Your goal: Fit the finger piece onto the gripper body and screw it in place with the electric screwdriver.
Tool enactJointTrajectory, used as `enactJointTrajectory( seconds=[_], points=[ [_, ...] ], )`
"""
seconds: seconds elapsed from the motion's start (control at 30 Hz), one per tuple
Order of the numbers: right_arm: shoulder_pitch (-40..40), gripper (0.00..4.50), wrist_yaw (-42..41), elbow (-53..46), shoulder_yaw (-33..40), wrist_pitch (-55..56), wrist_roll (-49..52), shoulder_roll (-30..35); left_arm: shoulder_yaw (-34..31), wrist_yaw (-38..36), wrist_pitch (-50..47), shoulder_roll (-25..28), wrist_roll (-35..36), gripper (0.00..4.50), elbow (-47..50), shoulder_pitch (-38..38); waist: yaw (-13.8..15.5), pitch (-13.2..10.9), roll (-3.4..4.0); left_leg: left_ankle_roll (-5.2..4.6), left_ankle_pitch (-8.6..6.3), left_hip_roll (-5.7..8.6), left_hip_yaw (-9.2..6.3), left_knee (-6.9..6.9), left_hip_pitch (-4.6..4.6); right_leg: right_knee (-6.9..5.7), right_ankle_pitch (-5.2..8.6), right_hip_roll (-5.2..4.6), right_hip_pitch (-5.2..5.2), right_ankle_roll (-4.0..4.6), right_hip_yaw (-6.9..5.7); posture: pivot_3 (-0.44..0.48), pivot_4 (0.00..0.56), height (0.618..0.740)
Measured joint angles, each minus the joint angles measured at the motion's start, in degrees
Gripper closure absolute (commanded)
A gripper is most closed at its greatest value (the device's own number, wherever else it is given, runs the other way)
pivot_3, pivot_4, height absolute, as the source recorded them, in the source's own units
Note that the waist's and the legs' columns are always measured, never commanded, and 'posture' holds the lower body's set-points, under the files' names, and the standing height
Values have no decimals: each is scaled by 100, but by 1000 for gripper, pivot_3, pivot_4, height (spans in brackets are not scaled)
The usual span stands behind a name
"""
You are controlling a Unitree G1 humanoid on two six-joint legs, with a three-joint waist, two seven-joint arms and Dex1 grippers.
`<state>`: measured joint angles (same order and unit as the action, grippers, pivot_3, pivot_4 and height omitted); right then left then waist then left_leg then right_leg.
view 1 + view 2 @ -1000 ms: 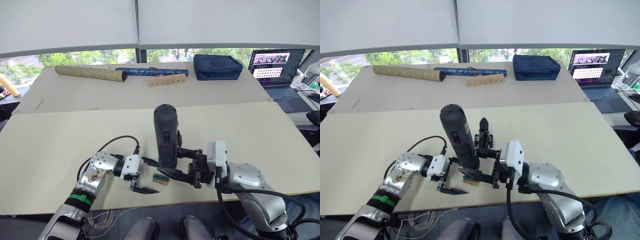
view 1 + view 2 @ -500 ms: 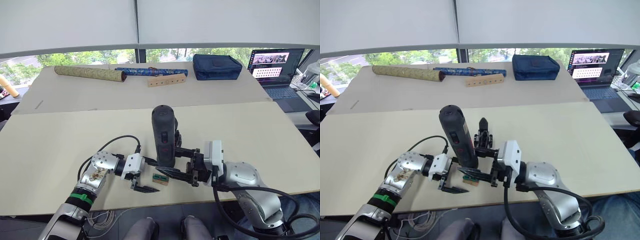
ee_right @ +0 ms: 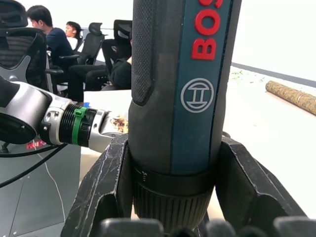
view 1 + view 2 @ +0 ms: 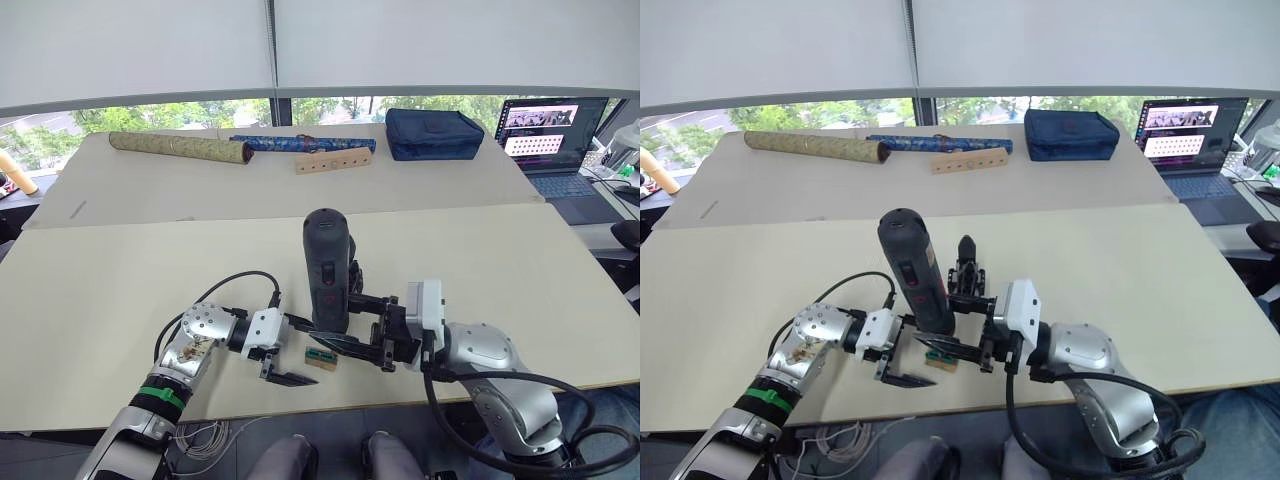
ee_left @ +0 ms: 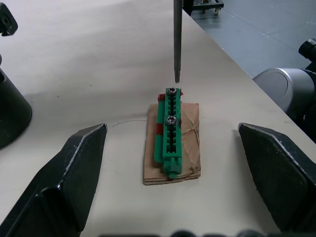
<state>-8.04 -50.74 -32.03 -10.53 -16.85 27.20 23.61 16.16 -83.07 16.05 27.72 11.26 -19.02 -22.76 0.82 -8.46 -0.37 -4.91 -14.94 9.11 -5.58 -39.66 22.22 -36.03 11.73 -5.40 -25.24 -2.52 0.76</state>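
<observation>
My right gripper (image 4: 335, 335) is shut on the electric screwdriver (image 4: 328, 268), which it holds upright with the bit (image 5: 177, 39) pointing down. The bit's tip hovers just over the far screw of a small green-and-tan block (image 5: 169, 129) on the table. My left gripper (image 4: 300, 352) is open, with one finger on each side of that block and touching nothing. Just behind the screwdriver stands the black gripper body (image 4: 966, 275), with a pointed black piece, apparently the finger piece (image 4: 966, 245), upright on top.
At the back of the table lie a patterned rolled tube (image 4: 180, 148), a blue rolled tube (image 4: 290, 143), a wooden strip with holes (image 4: 335, 161) and a dark blue bag (image 4: 434, 132). An open laptop (image 4: 555, 135) stands far right. The table's front edge runs just below both grippers.
My right gripper and the screwdriver have shifted slightly left. The left gripper and the green block have stayed put.
</observation>
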Motion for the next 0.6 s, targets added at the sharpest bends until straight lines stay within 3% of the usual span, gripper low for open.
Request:
enactJointTrajectory(
  seconds=[0.6],
  points=[
    [-1, 2588, -39, 91, -15, 9, -4, -7, 23, 32, 0, 0, -12, 0, 52, 0, 0, 0, 0, 0, 0, 0, 0, 0, 0, 0, 0, 0, 0, 0, 0, 0, 150, 740]
  ],
)
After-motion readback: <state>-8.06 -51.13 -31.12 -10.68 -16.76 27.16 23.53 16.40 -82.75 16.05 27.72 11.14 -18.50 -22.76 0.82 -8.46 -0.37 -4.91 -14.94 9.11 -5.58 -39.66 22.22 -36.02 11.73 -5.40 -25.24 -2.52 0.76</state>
